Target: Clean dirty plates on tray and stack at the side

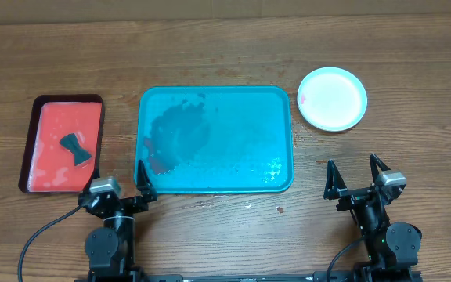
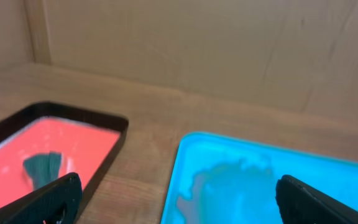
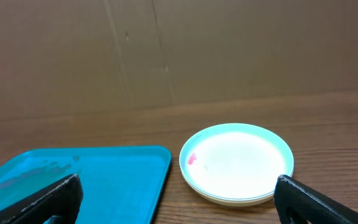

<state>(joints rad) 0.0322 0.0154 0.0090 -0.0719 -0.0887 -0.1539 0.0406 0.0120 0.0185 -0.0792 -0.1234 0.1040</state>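
The teal-blue tray (image 1: 216, 139) lies at the table's middle with no plates on it; it has wet smears on its left half. It also shows in the left wrist view (image 2: 266, 180) and the right wrist view (image 3: 79, 177). A stack of plates (image 1: 332, 98) sits on the table right of the tray, light blue-green one on top with a small red smear; it also shows in the right wrist view (image 3: 236, 162). My left gripper (image 1: 122, 190) is open and empty at the tray's near left corner. My right gripper (image 1: 356, 176) is open and empty, near side of the plates.
A smaller red tray (image 1: 61, 143) with a dark rim lies left of the teal tray and holds a dark bow-shaped sponge (image 1: 75, 148). A cardboard wall stands behind the table.
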